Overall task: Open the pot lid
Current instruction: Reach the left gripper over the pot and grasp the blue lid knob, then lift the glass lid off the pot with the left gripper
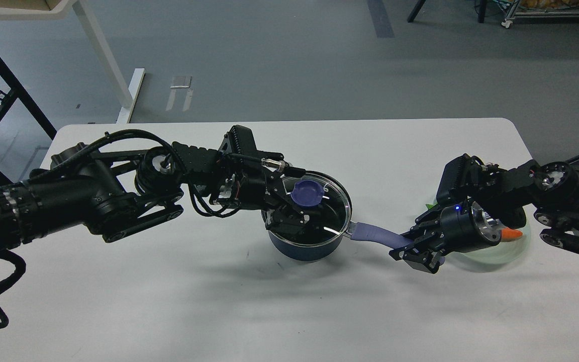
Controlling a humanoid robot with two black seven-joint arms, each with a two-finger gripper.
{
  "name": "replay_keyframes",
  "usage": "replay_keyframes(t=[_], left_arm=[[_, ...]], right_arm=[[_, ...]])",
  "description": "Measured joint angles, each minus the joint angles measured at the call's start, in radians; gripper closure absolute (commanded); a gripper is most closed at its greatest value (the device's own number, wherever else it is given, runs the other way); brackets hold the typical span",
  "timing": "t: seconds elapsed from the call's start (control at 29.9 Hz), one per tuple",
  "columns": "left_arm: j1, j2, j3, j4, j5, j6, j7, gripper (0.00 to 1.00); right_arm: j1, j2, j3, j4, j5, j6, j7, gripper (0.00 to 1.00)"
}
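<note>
Head view, one pot (303,249), one lid (330,207)

A navy pot (305,248) stands mid-table, its lavender handle (377,235) pointing to four o'clock; the glass lid (330,207) with purple knob (308,193) sits flat atop.

Glossy glass lid (330,201), matt table (169,301)

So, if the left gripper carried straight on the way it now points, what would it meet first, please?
Most likely the lid's knob: the left gripper points rightward and sits right beside it, over the lid. Depth is hard to judge in this view.
</note>
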Motion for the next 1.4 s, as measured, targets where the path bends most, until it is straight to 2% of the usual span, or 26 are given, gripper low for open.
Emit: replay_keyframes(t=[0.1, 0.27, 0.33, 0.47, 0.94, 1.14, 1.27, 1.4], left_arm=[[0.001, -0.006, -0.001, 0.004, 0.000, 0.000, 0.000, 0.10], [0.001, -0.016, -0.001, 0.009, 0.000, 0.001, 0.000, 0.37], [0.001, -0.018, 0.000, 0.009, 0.000, 0.001, 0.000, 0.43], [0.001, -0.020, 0.001, 0.009, 0.002, 0.002, 0.000, 0.63], [-0.018, -0.011, -0.003, 0.000, -0.003, 0.004, 0.000, 0.64], [-0.086, 0.010, -0.007, -0.033, -0.010, 0.004, -0.001, 0.63], [-0.149, 0.071, -0.008, -0.074, -0.012, 0.004, 0.000, 0.63], [-0.181, 0.183, -0.009, -0.118, -0.024, 0.031, 0.000, 0.63]], right_arm=[[-0.001, 0.000, 0.000, 0.000, 0.000, 0.000, 0.000, 0.76], [-0.002, 0.000, 0.000, 0.000, 0.000, 0.000, 0.000, 0.76], [-0.003, 0.000, 0.000, 0.000, 0.000, 0.000, 0.000, 0.76], [-0.003, 0.001, 0.000, 0.000, 0.000, 0.000, 0.000, 0.76], [-0.003, 0.001, 0.000, -0.001, 0.000, -0.001, 0.000, 0.76], [-0.003, 0.001, 0.000, -0.001, 0.000, -0.001, 0.000, 0.76], [-0.003, 0.000, 0.000, -0.001, 0.000, -0.001, 0.000, 0.76], [-0.003, -0.002, 0.000, -0.002, 0.000, -0.001, 0.000, 0.76]])
